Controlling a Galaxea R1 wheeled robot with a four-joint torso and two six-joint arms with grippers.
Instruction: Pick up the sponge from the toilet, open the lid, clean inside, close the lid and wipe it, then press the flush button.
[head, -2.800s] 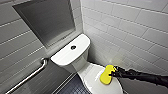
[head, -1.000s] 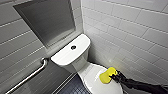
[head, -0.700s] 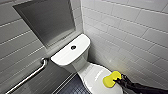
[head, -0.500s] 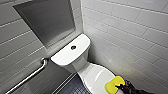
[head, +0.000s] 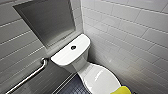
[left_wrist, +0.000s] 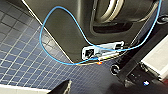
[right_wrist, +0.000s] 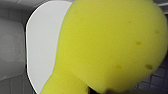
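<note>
The white toilet (head: 75, 62) stands in the corner with its lid (head: 100, 77) down. The round dark flush button (head: 73, 47) sits in the middle of the tank cover. A piece of the yellow sponge (head: 121, 90) shows at the front right of the lid, at the picture's lower edge. In the right wrist view the sponge (right_wrist: 112, 50) looms very close, with the lid (right_wrist: 42, 45) just beyond it. My right gripper is shut on the sponge and hidden behind it. The left wrist view looks down at the floor tiles (left_wrist: 20, 57), and nothing is held there.
A steel grab bar (head: 27, 77) runs along the left wall under a recessed steel panel (head: 47, 22). A white tiled wall (head: 130, 37) stands close on the toilet's right. A blue cable (left_wrist: 50, 32) loops across my dark base above the floor.
The sponge and my right arm have slid along the lid toward its front. The arm has left the head view, and only the sponge's edge remains at the bottom.
</note>
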